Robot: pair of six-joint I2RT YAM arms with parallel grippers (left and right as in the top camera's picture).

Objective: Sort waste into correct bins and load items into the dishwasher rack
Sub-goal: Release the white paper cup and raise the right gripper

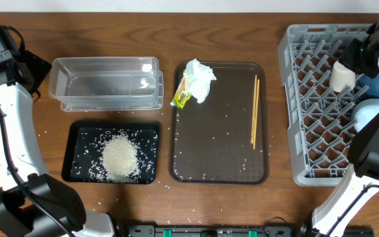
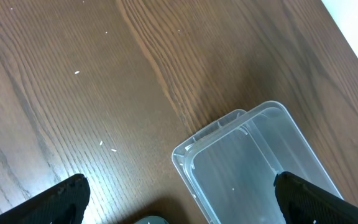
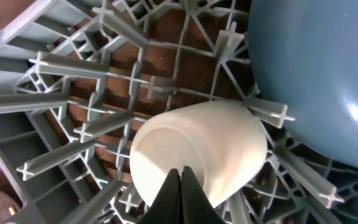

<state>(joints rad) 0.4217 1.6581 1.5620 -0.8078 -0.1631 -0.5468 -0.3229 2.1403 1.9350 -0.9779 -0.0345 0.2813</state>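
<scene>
The grey dishwasher rack (image 1: 308, 99) stands at the right. A white cup (image 1: 342, 76) lies tilted among its pegs, beside the deep-blue plate (image 3: 316, 68) and the light-blue bowl (image 1: 367, 115). My right gripper (image 3: 180, 177) is shut and empty, just above the white cup (image 3: 197, 149). My left gripper (image 2: 179, 193) is open and empty over the table, at the left end of the clear tub (image 2: 247, 162). The rice pile (image 1: 119, 158) lies in the black tray (image 1: 77, 148). The tissue (image 1: 199, 78) and the wrapper (image 1: 181, 97) lie on the brown tray. The pink cup is not in view.
The brown serving tray (image 1: 219, 145) sits mid-table, with a pair of chopsticks (image 1: 255, 112) on its right side. The clear tub (image 1: 107, 82) stands behind the black tray. Stray rice grains dot the table and the brown tray.
</scene>
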